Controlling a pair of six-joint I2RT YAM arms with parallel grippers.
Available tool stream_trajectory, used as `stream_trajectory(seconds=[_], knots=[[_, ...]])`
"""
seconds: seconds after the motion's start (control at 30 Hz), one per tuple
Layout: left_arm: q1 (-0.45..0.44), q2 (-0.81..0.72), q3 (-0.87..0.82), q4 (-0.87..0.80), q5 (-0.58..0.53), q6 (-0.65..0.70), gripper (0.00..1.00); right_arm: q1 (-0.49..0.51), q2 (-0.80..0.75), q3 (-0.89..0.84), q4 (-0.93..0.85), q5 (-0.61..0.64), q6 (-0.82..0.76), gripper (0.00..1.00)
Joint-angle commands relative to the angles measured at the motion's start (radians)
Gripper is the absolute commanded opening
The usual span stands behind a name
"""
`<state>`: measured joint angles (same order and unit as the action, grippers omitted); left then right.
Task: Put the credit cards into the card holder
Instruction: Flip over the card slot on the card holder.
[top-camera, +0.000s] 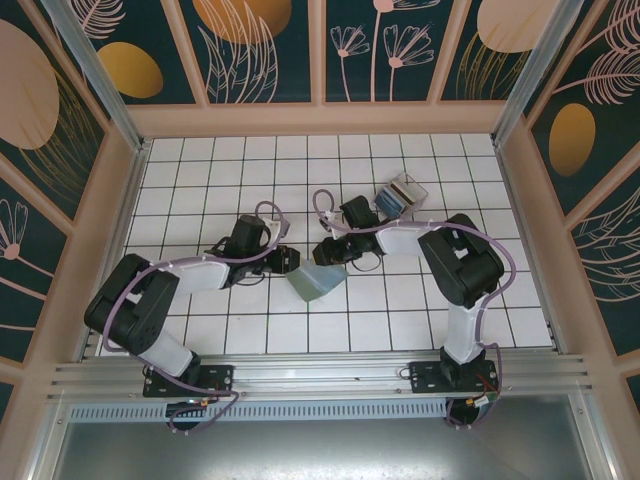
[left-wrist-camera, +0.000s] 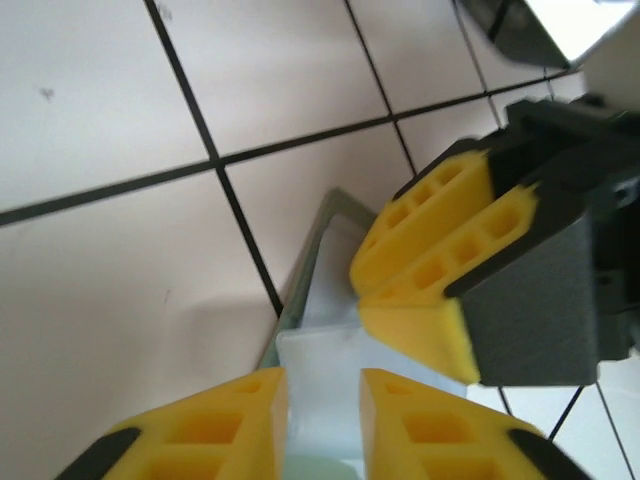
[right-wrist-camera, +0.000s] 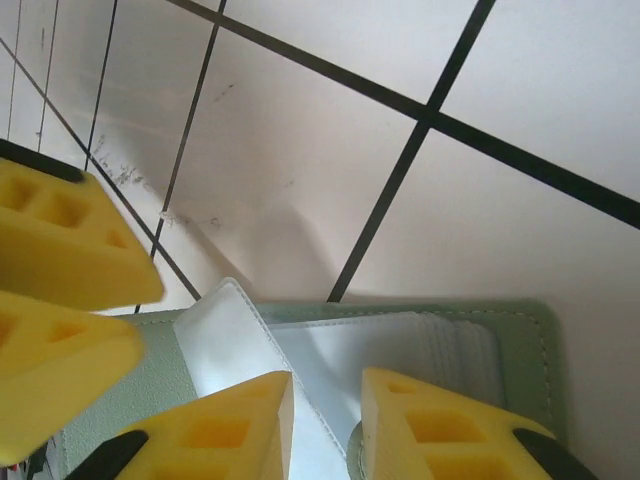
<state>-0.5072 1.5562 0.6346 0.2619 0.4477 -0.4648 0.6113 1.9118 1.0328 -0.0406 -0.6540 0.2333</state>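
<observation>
Left gripper (left-wrist-camera: 323, 378): jaws stand a narrow gap apart over the edge of a white flat piece (left-wrist-camera: 320, 405). Whether they pinch it cannot be told.
Right gripper (right-wrist-camera: 327, 385): jaws also stand a narrow gap apart, with their tips at the same white flat piece. Whether it grips cannot be told.
Markings: any print on the cards is too small to read.
Card holder (top-camera: 316, 282): grey-green, lying on the surface near its middle, directly under both grippers, which meet over it from left and right.
Credit cards (top-camera: 398, 197): blue and white, standing in a clear plastic box (top-camera: 412, 188), beyond the right gripper and apart from the card holder.
Surface (top-camera: 200, 330): white tiles with dark joints.
Obstruction: the right gripper's yellow fingers (left-wrist-camera: 430, 250) sit close to the left gripper's tips above the card holder. The right arm runs just beside the clear plastic box.
</observation>
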Motion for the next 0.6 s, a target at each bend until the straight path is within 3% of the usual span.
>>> stream_trajectory(seconds=[0.0, 0.17, 0.43, 0.57], knots=[[-0.005, -0.030, -0.010, 0.015, -0.035, -0.023, 0.37, -0.004, 0.013, -0.007, -0.087, -0.055, -0.029, 0.25], [-0.004, -0.012, -0.002, -0.046, -0.062, -0.125, 0.39, -0.013, 0.004, -0.005, -0.102, -0.125, -0.044, 0.28], [-0.002, 0.072, -0.020, 0.176, 0.206, -0.197, 0.38, -0.029, 0.026, -0.033, -0.067, -0.141, -0.042, 0.28], [-0.002, 0.126, -0.010, 0.222, 0.287, -0.219, 0.30, -0.049, 0.030, -0.059, -0.025, -0.159, -0.022, 0.27]])
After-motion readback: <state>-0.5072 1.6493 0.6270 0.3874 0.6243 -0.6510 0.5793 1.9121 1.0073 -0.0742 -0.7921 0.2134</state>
